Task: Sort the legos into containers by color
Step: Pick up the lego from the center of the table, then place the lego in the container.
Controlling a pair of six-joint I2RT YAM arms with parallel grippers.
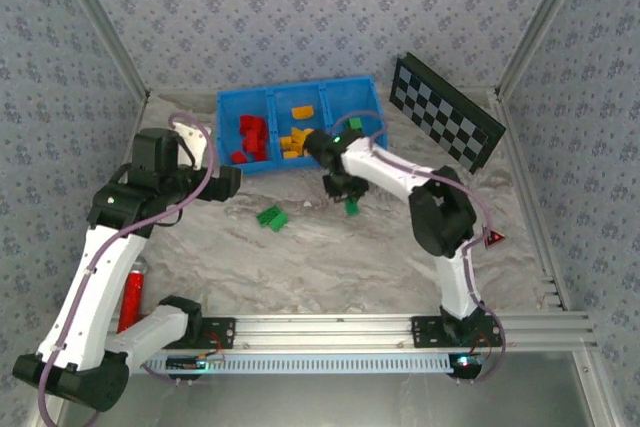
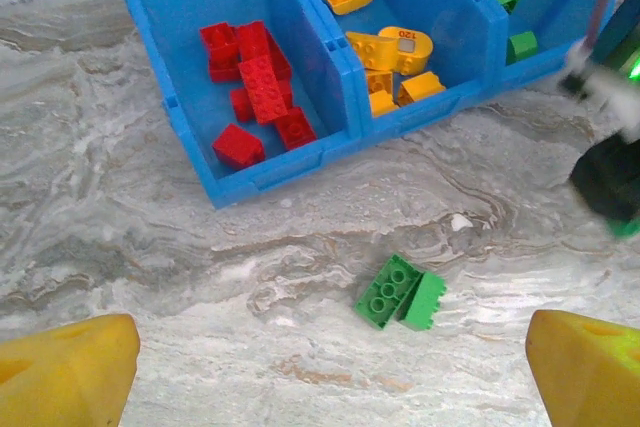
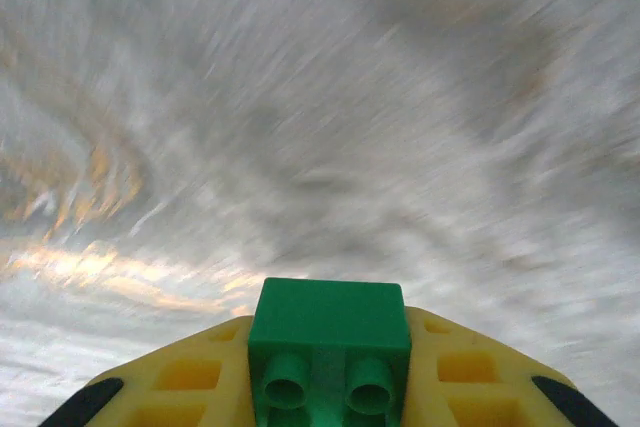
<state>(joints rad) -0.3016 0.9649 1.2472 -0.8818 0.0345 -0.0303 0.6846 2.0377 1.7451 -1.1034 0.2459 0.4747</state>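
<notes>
A green brick (image 3: 330, 337) is held clamped in the right fingers (image 3: 180, 377) over the bench (image 1: 380, 257) — the blue tray's (image 1: 232, 107) right-hand compartment (image 1: 348, 102) lies just beyond, nearest this arm — while the left fingers (image 2: 60, 372) are spread wide above two loose green bricks (image 2: 400, 292).

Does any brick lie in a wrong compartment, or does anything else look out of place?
No compartment mixes colours. Two green bricks lie loose on the table before the blue tray, unsorted.
</notes>
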